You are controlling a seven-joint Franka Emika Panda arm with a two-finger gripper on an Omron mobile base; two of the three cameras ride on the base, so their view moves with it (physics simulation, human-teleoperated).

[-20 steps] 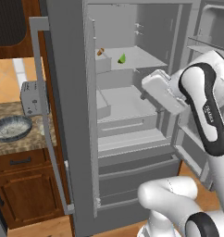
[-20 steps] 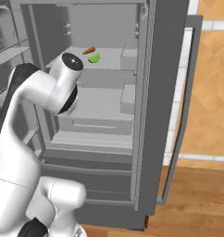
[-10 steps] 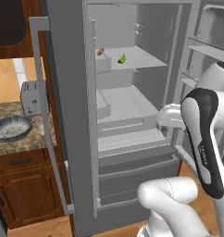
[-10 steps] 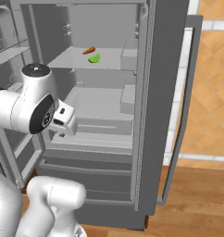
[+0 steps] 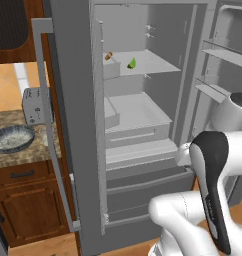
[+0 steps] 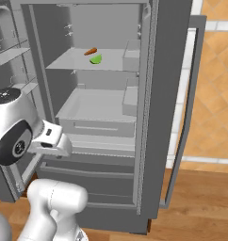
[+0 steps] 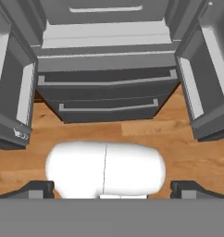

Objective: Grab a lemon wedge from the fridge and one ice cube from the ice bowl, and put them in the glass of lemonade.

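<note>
fridge (image 5: 73,100) doors: open | upper shelf (image 5: 153,62): roomy beside lemon wedge (image 5: 132,63) | drawers (image 7: 107,92): shut

I'm seeing flat, even rendered light, no glare; the fridge (image 5: 143,115) interior is reading pale grey with soft shelf shadows, everything staying sharp, no edge distortion.

No readable text, label, brand, number or sign is seen in any view, except the brand name on the robot arm. The fridge (image 5: 143,100) and its shelves are shown with plain, unmarked surfaces.
</note>
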